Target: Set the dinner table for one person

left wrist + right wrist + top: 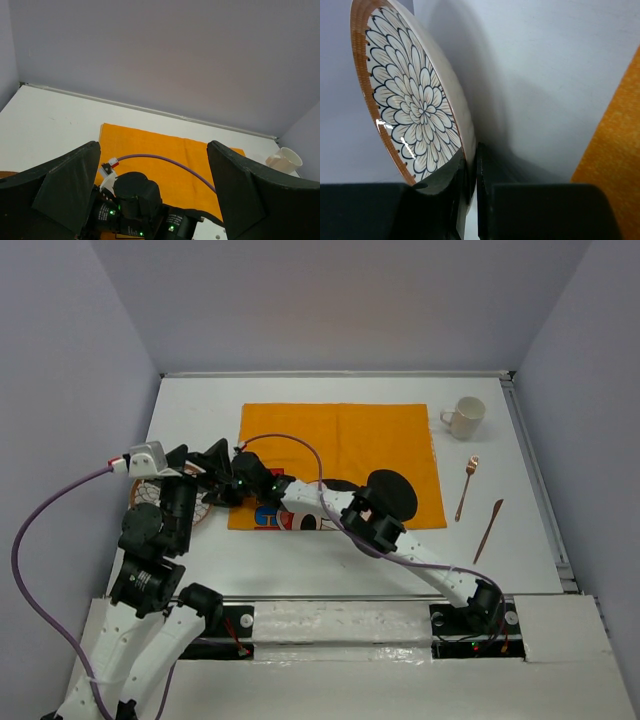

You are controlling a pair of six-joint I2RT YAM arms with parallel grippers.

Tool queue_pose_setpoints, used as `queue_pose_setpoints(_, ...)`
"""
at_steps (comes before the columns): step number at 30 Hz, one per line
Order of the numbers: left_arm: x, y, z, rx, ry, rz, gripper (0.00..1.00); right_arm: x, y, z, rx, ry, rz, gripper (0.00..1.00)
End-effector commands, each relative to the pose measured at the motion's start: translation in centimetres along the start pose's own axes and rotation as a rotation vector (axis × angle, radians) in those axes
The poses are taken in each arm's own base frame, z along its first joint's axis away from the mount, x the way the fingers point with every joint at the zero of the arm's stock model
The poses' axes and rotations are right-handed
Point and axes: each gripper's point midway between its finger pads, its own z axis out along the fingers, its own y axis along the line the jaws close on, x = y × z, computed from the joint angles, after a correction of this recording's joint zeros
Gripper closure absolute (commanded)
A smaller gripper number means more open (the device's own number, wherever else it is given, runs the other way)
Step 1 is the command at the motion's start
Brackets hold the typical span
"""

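At frame's left, R gripper (470, 200) pinches the plate (415, 115) by its rim; mat's (340, 440) just right. L gripper's (152, 167) wide open, empty.

Robot lab test cell, not a home: the dinner table (200, 420) is a bare white bench with a metal edge rail, boxed in by plain grey walls (340, 300). Left arm (160, 530) and right arm (440, 575) are bolted at its near edge, with an exposed purple cable (20, 540). The only homely items are a placemat (340, 440), mug (465, 417), plate and cutlery (415, 115).
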Motion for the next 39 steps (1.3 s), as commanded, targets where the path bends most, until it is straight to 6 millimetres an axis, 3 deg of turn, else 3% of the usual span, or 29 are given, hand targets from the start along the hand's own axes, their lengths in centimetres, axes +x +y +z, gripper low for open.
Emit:
queue_pose_setpoints(1,-2.0,0.1,-0.2,-0.004,-0.077,-0.006,0.01,-2.9,11.2,-3.7,-0.230,-0.102,-0.102,1.00)
queue_pose_setpoints(7,-5.8,0.5,-2.4,-0.003,-0.205,-0.051,0.01,-8.9,13.7,-8.3,-0.225,-0.265,-0.203,1.00)
queue_pose_setpoints(8,-6.4,0.5,-2.8,-0.001,-0.223,-0.057,0.01,-9.9,15.7,-10.1,-0.248,-0.293,-0.222,1.00)
queue_pose_setpoints(9,-6.7,0.6,-2.8,-0.009,-0.232,-0.057,0.01,-11.2,14.6,-10.9,-0.227,-0.314,-0.231,1.00)
queue_pose_setpoints(10,-6.8,0.7,-2.8,-0.014,-0.236,-0.057,0.01,-11.8,15.4,-12.1,-0.246,-0.331,-0.240,1.00)
queue_pose_setpoints(11,-6.5,0.7,-2.7,-0.017,-0.231,-0.053,0.01,-12.3,17.8,-14.3,-0.300,-0.340,-0.261,1.00)
queue_pose_setpoints(12,-6.3,0.8,-2.5,-0.021,-0.223,-0.051,0.01,-12.8,18.3,-15.4,-0.311,-0.347,-0.274,1.00)
queue_pose_setpoints(13,-5.9,0.9,-2.4,-0.024,-0.214,-0.043,0.01,-13.7,17.3,-16.3,-0.292,-0.353,-0.272,1.00)
queue_pose_setpoints(14,-5.7,0.9,-2.3,-0.024,-0.208,-0.040,0.01,-14.1,17.4,-17.4,-0.298,-0.364,-0.274,1.00)
queue_pose_setpoints(15,-5.5,0.9,-2.3,-0.025,-0.205,-0.041,0.01,-15.1,17.1,-19.9,-0.302,-0.388,-0.273,1.00)
queue_pose_setpoints(17,-4.8,1.0,-2.2,-0.027,-0.191,-0.034,0.01,-16.1,15.4,-22.3,-0.272,-0.412,-0.256,1.00)
queue_pose_setpoints(18,-4.5,1.0,-2.1,-0.024,-0.184,-0.034,0.01,-16.6,17.0,-25.4,-0.301,-0.454,-0.279,1.00)
queue_pose_setpoints(19,-3.9,0.9,-1.9,-0.019,-0.168,-0.032,0.01,-17.4,12.2,-26.2,-0.202,-0.473,-0.250,1.00)
queue_pose_setpoints(21,-3.3,0.5,-1.6,0.002,-0.146,-0.027,0.01,-18.2,9.1,-28.8,-0.137,-0.507,-0.235,1.00)
queue_pose_setpoints(22,-2.9,0.3,-1.3,0.007,-0.133,-0.026,0.01,-18.5,9.2,-31.0,-0.143,-0.522,-0.228,1.00)
queue_pose_setpoints(23,-2.5,0.1,-1.0,0.013,-0.117,-0.025,0.01,-18.9,4.5,-32.2,-0.067,-0.525,-0.173,1.00)
queue_pose_setpoints(25,-2.0,-0.3,-0.8,0.036,-0.096,-0.020,0.01,-19.1,3.2,-34.8,-0.058,-0.544,-0.156,1.00)
queue_pose_setpoints(26,-1.6,-0.4,-0.5,0.036,-0.084,-0.017,0.01,-18.6,0.7,-35.4,-0.017,-0.537,-0.131,1.00)
queue_pose_setpoints(29,-1.2,-0.5,-0.3,0.040,-0.069,-0.012,0.01,-19.2,-2.2,-37.6,0.026,-0.546,-0.110,1.00)
queue_pose_setpoints(31,-1.0,-0.5,-0.1,0.038,-0.062,-0.008,0.01,-19.5,-3.2,-37.9,0.043,-0.548,-0.106,1.00)
queue_pose_setpoints(35,-0.5,-0.4,0.2,0.028,-0.046,0.003,0.01,-19.9,-6.0,-37.6,0.073,-0.523,-0.070,1.00)
queue_pose_setpoints(39,-0.3,-0.3,0.4,0.022,-0.037,0.006,0.01,-20.2,-6.8,-37.3,0.078,-0.517,-0.060,1.00)
